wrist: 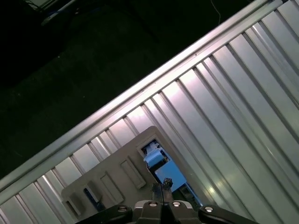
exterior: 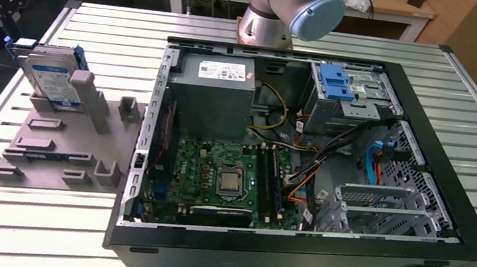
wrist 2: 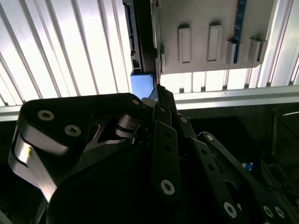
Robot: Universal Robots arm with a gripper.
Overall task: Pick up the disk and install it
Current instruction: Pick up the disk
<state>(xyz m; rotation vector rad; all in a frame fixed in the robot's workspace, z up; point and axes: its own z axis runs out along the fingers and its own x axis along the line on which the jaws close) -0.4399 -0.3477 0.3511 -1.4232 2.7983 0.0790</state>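
Note:
The disk (exterior: 53, 77) stands upright on its edge in a grey holder (exterior: 51, 147) on the table, at the exterior view's left; it is silver-grey with a white-and-blue label and blue side rails. My dark gripper (exterior: 12, 29) hangs just above and beside the disk's top corner, near the table's edge. In the first wrist view the fingertips are pressed together at the gripper (wrist: 163, 185), right over the disk's blue top (wrist: 159, 165). The second wrist view has the gripper (wrist 2: 157, 91) shut and holding nothing, with the disk's blue end (wrist 2: 141, 84) just beyond it.
The open computer case (exterior: 445, 195) lies to the exterior view's right of the holder, with a motherboard (exterior: 216, 178), cables, a drive cage with a blue latch (exterior: 337, 81) and a metal bay (exterior: 382, 205). The arm's base (exterior: 278, 11) stands behind the case. The slatted table (exterior: 34, 218) ends just beyond the holder.

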